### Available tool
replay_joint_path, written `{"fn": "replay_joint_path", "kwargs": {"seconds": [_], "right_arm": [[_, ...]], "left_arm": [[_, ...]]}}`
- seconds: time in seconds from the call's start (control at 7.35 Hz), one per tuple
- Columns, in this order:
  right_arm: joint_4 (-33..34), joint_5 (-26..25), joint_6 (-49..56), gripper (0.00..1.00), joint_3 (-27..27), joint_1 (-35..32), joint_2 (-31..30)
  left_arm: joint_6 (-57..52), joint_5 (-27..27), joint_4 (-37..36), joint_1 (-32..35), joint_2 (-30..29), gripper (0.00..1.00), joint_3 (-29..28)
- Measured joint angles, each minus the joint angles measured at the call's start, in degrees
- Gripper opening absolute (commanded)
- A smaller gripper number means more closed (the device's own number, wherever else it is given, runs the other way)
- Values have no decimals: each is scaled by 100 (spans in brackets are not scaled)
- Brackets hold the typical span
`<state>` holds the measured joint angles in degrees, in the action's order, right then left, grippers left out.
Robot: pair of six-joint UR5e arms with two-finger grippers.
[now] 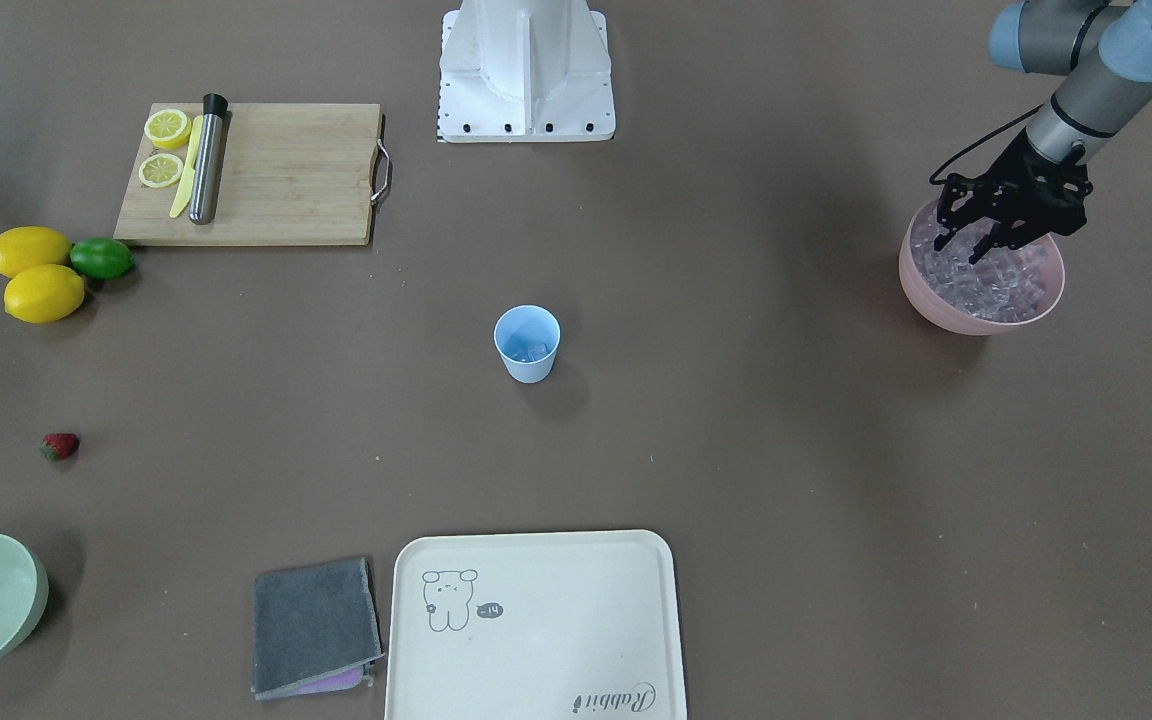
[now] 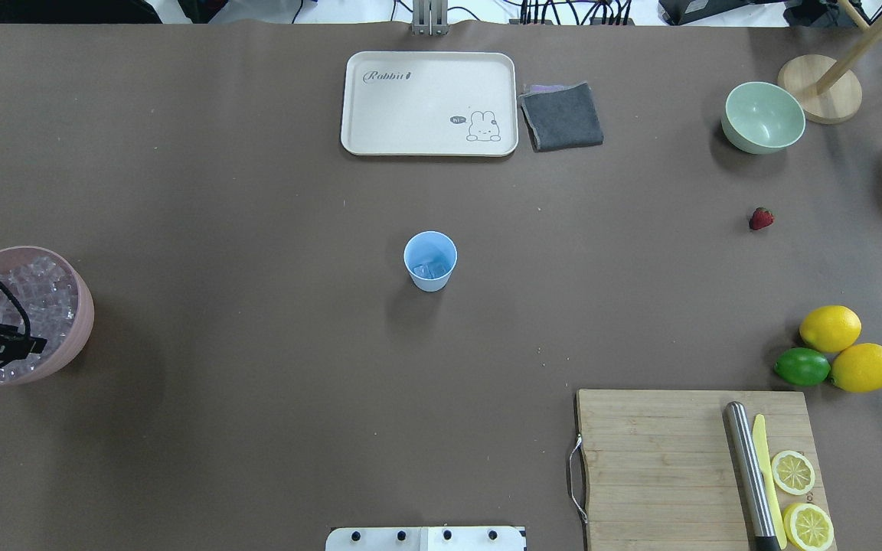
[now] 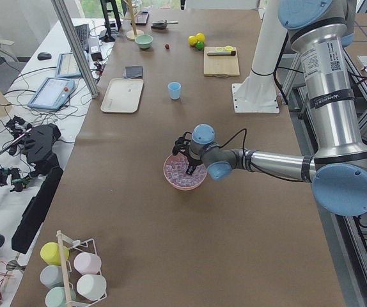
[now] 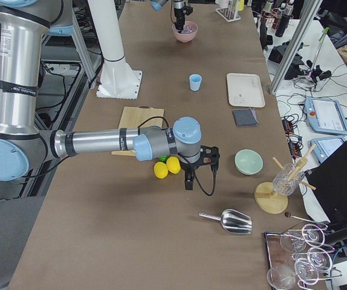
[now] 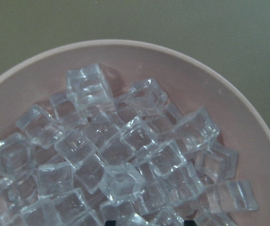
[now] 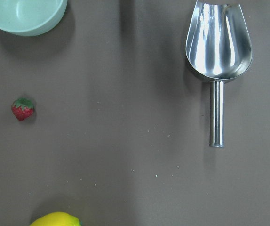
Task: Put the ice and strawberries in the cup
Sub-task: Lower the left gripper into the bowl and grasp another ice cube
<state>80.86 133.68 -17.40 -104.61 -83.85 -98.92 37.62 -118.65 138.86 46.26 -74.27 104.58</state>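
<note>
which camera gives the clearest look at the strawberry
The right wrist-mounted view: the strawberry lies on bare table below the camera, red body and green leafy top both clear. Overhead and front-facing show it small and far from the cup; exterior left, a red speck. The other two views miss it.

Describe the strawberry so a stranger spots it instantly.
Start at the wooden cutting board on the robot's right. Past the whole lemons and lime, short of the pale green bowl, lies the strawberry, alone. It is red with a green top, far smaller than the citrus.
</note>
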Motion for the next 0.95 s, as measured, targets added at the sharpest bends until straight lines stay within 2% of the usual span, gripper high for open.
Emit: {"fn": "replay_joint_path", "kwargs": {"seconds": [0.14,0.54,0.95], "right_arm": [[0,0,0,100,-1,0,-2],[0,6,-8,100,-6,0,-6],[0,7,-9,100,-9,0,-12]], "left_arm": [[0,1,0,-2,0,0,-3],[-7,-35,8,23,6,0,27],[-25,-684,-4,366,-111,0,37]]}}
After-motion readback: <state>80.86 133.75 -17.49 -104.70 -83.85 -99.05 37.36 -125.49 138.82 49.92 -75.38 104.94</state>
